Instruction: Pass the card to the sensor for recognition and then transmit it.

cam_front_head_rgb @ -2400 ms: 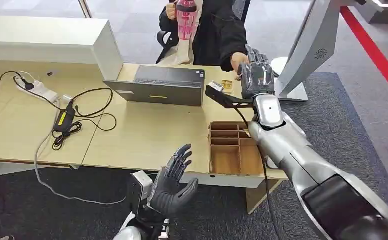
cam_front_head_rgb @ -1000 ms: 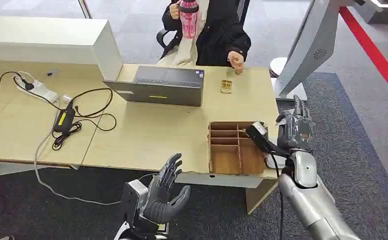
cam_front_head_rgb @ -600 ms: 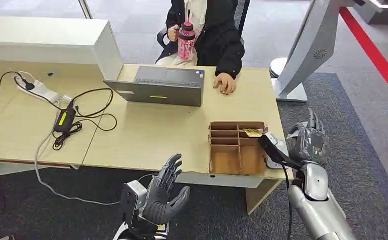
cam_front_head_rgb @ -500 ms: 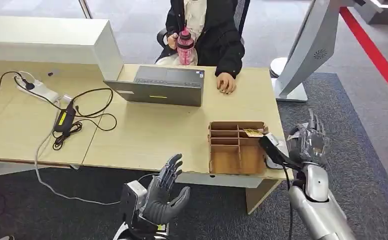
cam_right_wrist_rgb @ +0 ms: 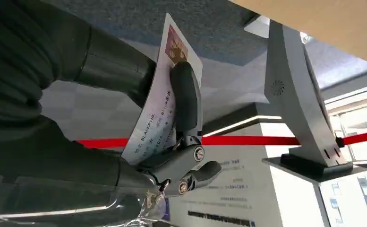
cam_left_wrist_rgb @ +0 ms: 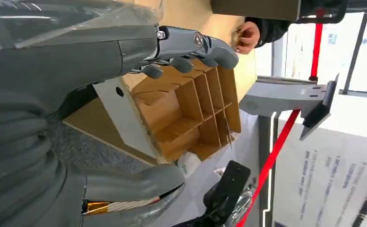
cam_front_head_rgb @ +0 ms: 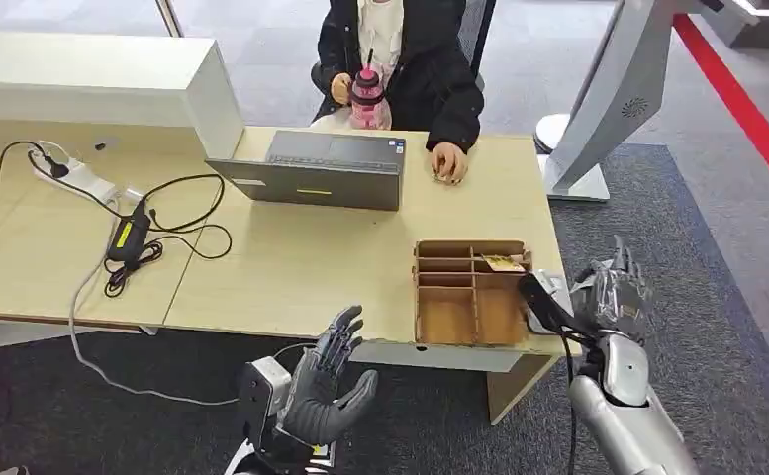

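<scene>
Just off the right end of the pale wooden counter (cam_front_head_rgb: pixel 291 267), the robot's right hand (cam_front_head_rgb: pixel 618 297) hangs over the dark carpet, and the right wrist view shows it pinching a white printed card with a small picture at one end (cam_right_wrist_rgb: pixel 165 101) between the thumb and a dark finger (cam_right_wrist_rgb: pixel 183 97), the card slightly bowed. On the counter's near right corner stands a brown cardboard divider box with several compartments (cam_front_head_rgb: pixel 469 292); a small yellowish item (cam_front_head_rgb: pixel 502 262) lies in its far right cell, too small to make out. A tall grey sensor kiosk on a flat base (cam_front_head_rgb: pixel 613 94) stands on the floor beyond the counter's right end, well apart from the right hand. The left hand (cam_front_head_rgb: pixel 329 381) is raised below the counter's near edge, fingers spread and holding nothing. At the far edge a person in a dark jacket (cam_front_head_rgb: pixel 425 59) sits with one hand on the counter and the other around a pink bottle (cam_front_head_rgb: pixel 365 97), behind a grey laptop (cam_front_head_rgb: pixel 321 170). Black cables and a power strip (cam_front_head_rgb: pixel 78 178) lie toward the counter's left side.
</scene>
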Tool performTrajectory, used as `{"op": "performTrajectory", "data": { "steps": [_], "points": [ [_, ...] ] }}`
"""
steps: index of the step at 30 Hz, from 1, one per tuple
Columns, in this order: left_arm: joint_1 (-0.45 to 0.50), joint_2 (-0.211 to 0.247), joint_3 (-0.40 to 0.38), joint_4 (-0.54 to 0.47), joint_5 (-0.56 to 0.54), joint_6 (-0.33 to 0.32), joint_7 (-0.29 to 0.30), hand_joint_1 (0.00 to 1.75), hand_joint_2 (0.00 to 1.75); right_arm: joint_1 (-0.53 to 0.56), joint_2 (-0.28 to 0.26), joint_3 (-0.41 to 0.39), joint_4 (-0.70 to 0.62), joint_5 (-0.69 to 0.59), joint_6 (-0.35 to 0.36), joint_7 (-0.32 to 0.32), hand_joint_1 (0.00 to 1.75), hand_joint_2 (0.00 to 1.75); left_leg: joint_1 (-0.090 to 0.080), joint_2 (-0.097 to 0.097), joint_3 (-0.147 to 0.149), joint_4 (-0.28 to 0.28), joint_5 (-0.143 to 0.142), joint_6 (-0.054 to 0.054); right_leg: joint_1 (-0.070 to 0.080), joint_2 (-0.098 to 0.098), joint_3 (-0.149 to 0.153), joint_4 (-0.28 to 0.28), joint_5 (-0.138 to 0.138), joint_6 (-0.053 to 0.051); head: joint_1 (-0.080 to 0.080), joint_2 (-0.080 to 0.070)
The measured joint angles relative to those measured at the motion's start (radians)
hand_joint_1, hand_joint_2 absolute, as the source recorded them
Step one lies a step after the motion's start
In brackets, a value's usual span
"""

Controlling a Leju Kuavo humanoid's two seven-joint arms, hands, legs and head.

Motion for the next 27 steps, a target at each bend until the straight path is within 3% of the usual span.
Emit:
{"op": "performTrajectory", "data": {
  "steps": [27],
  "points": [
    [-0.001,0.01,-0.005,-0.008,0.017,0.014,0.024,0.0,1.75,0.023,0.002,0.04,0.131,-0.03,-0.014,-0.038,1.75,1.75,0.0,0.0,0.0,0.0,0.0,0.0,0.0,0.0,0.001,0.0,0.0,0.0,0.0,0.0]
  ]
}}
